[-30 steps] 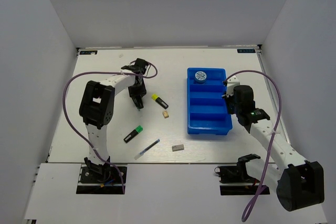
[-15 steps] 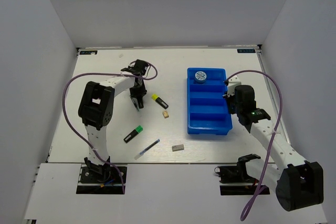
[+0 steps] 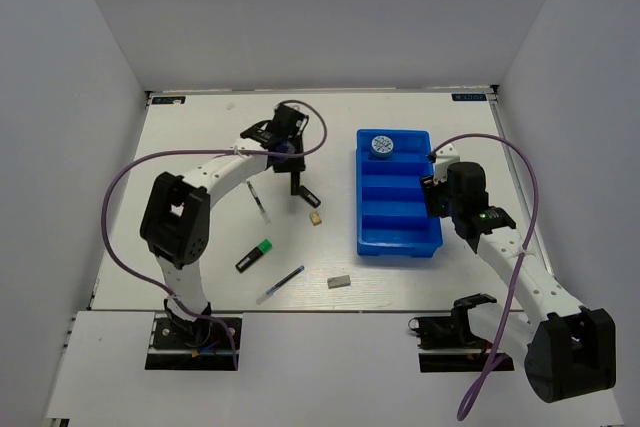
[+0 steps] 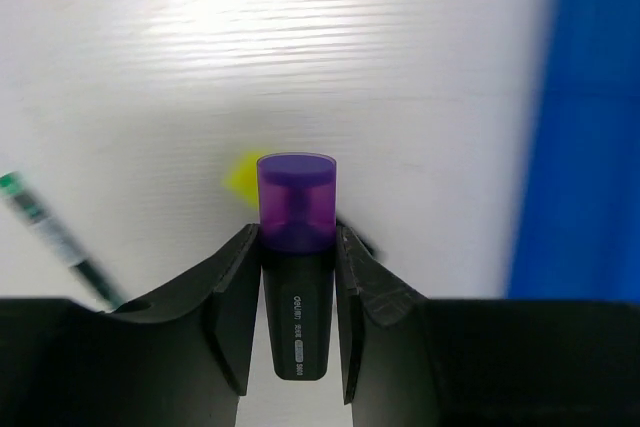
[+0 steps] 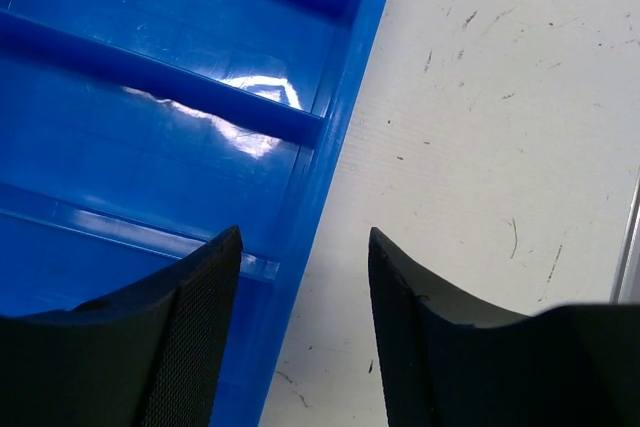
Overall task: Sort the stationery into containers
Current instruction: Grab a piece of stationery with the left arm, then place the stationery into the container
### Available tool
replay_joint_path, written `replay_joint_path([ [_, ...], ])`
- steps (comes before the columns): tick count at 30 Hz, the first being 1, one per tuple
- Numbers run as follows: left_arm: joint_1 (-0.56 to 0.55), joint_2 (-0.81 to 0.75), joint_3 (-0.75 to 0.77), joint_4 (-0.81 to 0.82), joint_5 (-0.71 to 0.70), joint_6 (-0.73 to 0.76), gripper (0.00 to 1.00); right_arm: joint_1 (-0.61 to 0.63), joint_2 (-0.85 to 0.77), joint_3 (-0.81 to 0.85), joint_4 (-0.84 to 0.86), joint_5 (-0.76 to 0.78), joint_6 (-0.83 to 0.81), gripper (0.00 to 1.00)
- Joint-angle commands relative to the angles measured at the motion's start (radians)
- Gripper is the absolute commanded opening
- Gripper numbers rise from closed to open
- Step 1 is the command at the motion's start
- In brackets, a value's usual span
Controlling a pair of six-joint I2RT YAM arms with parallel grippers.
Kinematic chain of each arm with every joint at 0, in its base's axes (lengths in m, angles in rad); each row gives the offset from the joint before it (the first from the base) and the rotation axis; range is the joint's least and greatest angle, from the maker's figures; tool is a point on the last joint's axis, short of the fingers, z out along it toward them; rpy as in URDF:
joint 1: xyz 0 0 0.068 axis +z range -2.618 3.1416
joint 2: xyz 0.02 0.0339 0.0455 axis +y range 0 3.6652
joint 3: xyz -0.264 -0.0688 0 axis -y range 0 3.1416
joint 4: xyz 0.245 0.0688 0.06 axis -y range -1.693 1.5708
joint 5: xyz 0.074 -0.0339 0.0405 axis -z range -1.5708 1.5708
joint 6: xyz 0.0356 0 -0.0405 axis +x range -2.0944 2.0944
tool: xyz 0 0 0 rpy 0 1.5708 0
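Left tool (image 4: 297,233) is gripping the purple highlighter (image 4: 297,197) over the worktop (image 3: 200,137), left of the tray (image 3: 400,251). Right tool (image 5: 305,247) is hanging open, straddling the tray's right rim. 1 disc (image 3: 380,145) is sitting in its far compartment.

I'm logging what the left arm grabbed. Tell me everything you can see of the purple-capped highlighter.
The purple highlighter has a translucent purple cap on a black barrel with small white print; it looks like plastic. The left hand is shut on the barrel, one finger on each side, with the cap poking out past the fingertips. It looks lifted off the white table.
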Motion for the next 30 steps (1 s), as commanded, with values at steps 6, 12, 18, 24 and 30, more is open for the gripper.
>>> replay_joint_path([
  [6,-0.205,-0.015,0.194,0.205,0.297,0.187,0.0,-0.008,-0.001,0.044,0.006,-0.009,0.003,0.57],
  [12,-0.292,0.152,0.453,0.237,0.454,0.394,0.0,-0.016,-0.006,0.043,0.006,-0.006,0.002,0.58],
  [18,-0.287,0.26,0.524,0.307,0.555,0.462,0.0,-0.023,-0.024,0.04,0.017,0.011,-0.01,0.58],
  [24,-0.279,0.321,0.501,0.401,0.551,0.482,0.0,-0.037,-0.041,0.032,0.032,0.022,-0.012,0.58],
  [30,-0.276,0.385,0.519,0.433,0.548,0.536,0.0,-0.045,-0.04,0.029,0.033,0.025,-0.013,0.58],
])
